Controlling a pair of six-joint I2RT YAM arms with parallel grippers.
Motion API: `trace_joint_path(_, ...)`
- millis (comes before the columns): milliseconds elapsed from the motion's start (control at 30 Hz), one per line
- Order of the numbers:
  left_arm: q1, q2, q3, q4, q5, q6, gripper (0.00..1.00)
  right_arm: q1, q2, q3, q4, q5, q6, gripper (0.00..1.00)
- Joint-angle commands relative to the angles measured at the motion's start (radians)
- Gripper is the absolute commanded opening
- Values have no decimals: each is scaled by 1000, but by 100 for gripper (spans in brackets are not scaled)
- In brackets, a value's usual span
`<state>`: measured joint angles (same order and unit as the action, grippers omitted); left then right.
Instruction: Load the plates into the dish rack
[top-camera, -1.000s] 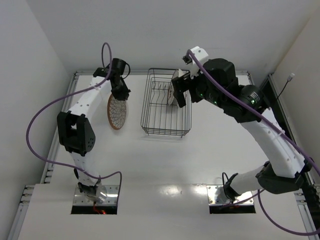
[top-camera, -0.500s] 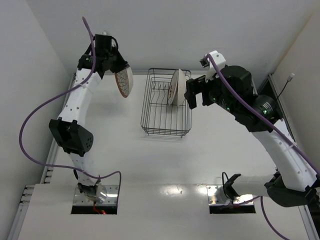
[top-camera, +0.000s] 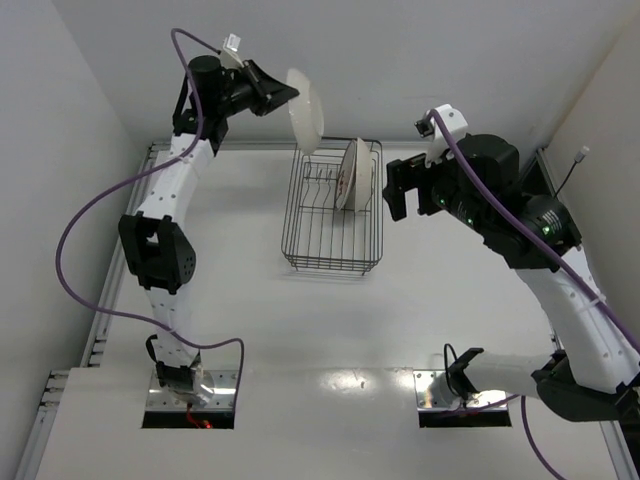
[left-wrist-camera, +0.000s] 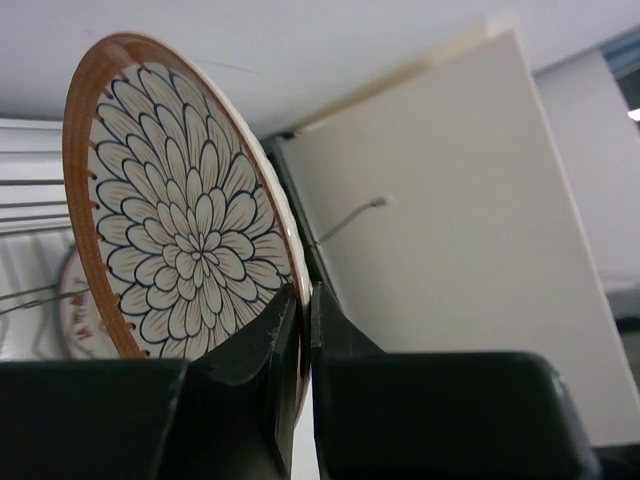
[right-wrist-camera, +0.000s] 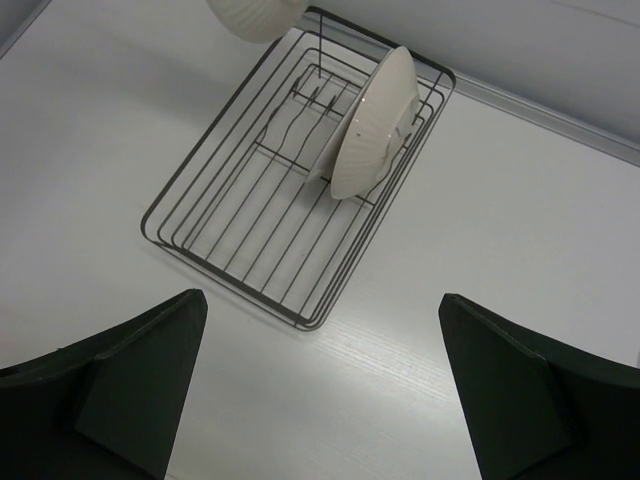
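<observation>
My left gripper (top-camera: 287, 98) is shut on the rim of a brown-rimmed plate (left-wrist-camera: 180, 240) with a petal pattern. It holds the plate (top-camera: 306, 112) on edge, high above the far left corner of the dish rack (top-camera: 330, 250), white underside towards the top camera. Two more plates stand upright among the tines at the far right of the black wire rack (right-wrist-camera: 250, 210). In the right wrist view one of them shows its white ribbed underside. My right gripper (right-wrist-camera: 320, 305) is open and empty, hanging to the right of the rack, apart from it.
The rack stands at the far middle of the white table (top-camera: 330, 330), close to the back wall. The near half of the rack's slots hold nothing. A raised rail (top-camera: 120, 270) runs along the table's left edge and both arm bases sit at the near edge.
My left arm lifted the patterned plate from the table left of the rack, up and rightward over the rack's far corner. My right gripper drew back to the right from the racked plates.
</observation>
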<state>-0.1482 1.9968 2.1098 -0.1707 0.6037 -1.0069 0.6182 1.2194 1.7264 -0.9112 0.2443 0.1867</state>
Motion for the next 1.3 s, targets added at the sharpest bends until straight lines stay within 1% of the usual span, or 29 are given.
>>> trace_joint_path(0,-7,9,36,380,206,-191,0,-8,-40,33,-17,15,2,99)
trace_joint_path(33,-7,43,36,431,231,-234,0,-8,-40,33,-17,15,-7,99)
trace_joint_path(67,-7,60,14,542,272,-275,0,-8,-40,33,-26,24,-7,99)
trace_joint_path(100,-16,72,13,591,284,-310,0,-17,-49,33,-26,24,-7,99)
trace_joint_path(133,-25,85,3,627,294,-352,0,-17,-49,33,-35,24,-18,99)
trace_joint_path(200,-25,105,3,628,306,-352,0,-17,-49,33,-35,33,-18,99)
trace_joint_path(267,-34,115,13,590,317,-311,0,-17,-49,33,-35,33,-18,99)
trace_joint_path(333,-34,125,4,580,329,-311,0,-17,-49,33,-35,42,-18,99)
trace_joint_path(467,-53,125,-51,566,329,-289,0,-17,-49,33,-35,43,-27,99)
trace_joint_path(633,-62,105,-129,534,294,-268,0,-17,-40,24,-35,33,-27,99)
trace_joint_path(667,-71,105,-138,525,285,-245,0,-17,-40,15,-35,33,-27,99)
trace_joint_path(833,-71,86,-139,384,246,-145,0,-17,-40,15,-26,24,-27,99)
trace_joint_path(1100,-71,76,-227,375,177,-127,0,-17,-40,15,-35,24,-27,99)
trace_joint_path(1267,-71,85,-228,375,142,-116,0,-17,-40,15,-44,33,-27,99)
